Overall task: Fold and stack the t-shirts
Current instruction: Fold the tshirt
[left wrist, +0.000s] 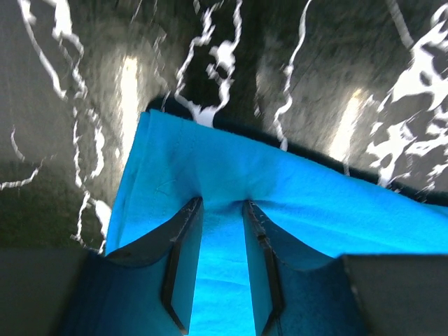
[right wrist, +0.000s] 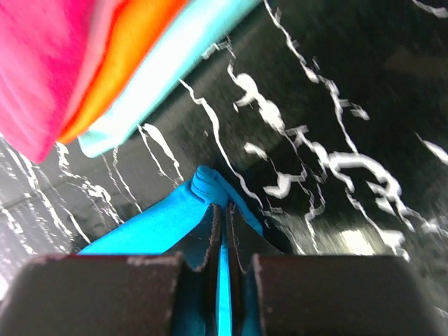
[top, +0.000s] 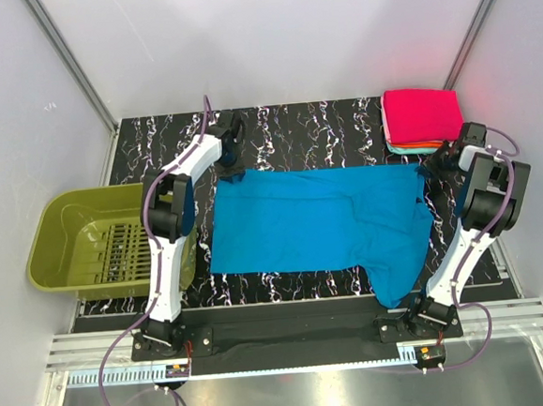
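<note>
You have the black, white-veined table (top: pixel 322 128) filling the middle of the top view. The blue t-shirt (top: pixel 320 218) lies spread across its centre, mostly flat. One part of it trails down to the lower right, toward the table's near edge.

At the left of the frame the olive-green basket (top: pixel 58 243) sits over the table's left end, beside the left arm (top: pixel 166 239). The right arm (top: pixel 472 234) rises along the right side of the frame.

In the upper right corner of the table you see a folded stack. The magenta-pink t-shirt (top: pixel 422 114) is on top, the orange t-shirt (right wrist: pixel 133 56) is under it, and the pale teal t-shirt (right wrist: pixel 175 63) is lowest. The stack sits just beyond the blue shirt's upper right corner.

Your right gripper (right wrist: pixel 221 206) is at that corner. Its jaws are pressed almost together, with a thin strip of blue cloth between them and a small bunch of cloth at the tips. In the right wrist view the stack fills the upper left, close by but apart from the jaws.

Your left gripper (left wrist: pixel 222 204) is at the shirt's upper left corner. Its jaws stand apart, with blue cloth showing in the gap. The cloth puckers at the fingertips (left wrist: pixel 189 210), right by the shirt's far edge.
</note>
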Controlling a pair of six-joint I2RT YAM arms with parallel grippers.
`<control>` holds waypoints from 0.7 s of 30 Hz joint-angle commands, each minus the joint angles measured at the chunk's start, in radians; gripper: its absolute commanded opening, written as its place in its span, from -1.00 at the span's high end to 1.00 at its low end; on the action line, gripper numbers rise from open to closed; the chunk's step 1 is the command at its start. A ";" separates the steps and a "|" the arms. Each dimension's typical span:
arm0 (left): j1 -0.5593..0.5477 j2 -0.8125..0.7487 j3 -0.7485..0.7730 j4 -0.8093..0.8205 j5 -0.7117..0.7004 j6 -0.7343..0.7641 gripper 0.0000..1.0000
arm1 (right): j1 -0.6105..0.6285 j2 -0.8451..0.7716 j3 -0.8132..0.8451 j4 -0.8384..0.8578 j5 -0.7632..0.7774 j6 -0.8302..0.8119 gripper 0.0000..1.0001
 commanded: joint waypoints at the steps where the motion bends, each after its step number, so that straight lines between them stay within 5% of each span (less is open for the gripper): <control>1: 0.021 0.051 0.080 0.019 -0.001 -0.002 0.27 | -0.014 0.047 0.062 0.080 -0.047 0.033 0.86; 5: 0.023 0.024 0.132 0.022 0.039 0.008 0.23 | -0.014 0.062 0.119 0.060 -0.047 0.027 0.82; 14: 0.008 -0.247 0.031 -0.002 0.090 0.039 0.17 | -0.014 -0.067 0.179 -0.246 0.031 0.085 0.25; 21: -0.086 -0.505 -0.154 -0.057 -0.048 -0.018 0.17 | -0.012 -0.272 0.099 -0.455 0.158 0.184 -0.20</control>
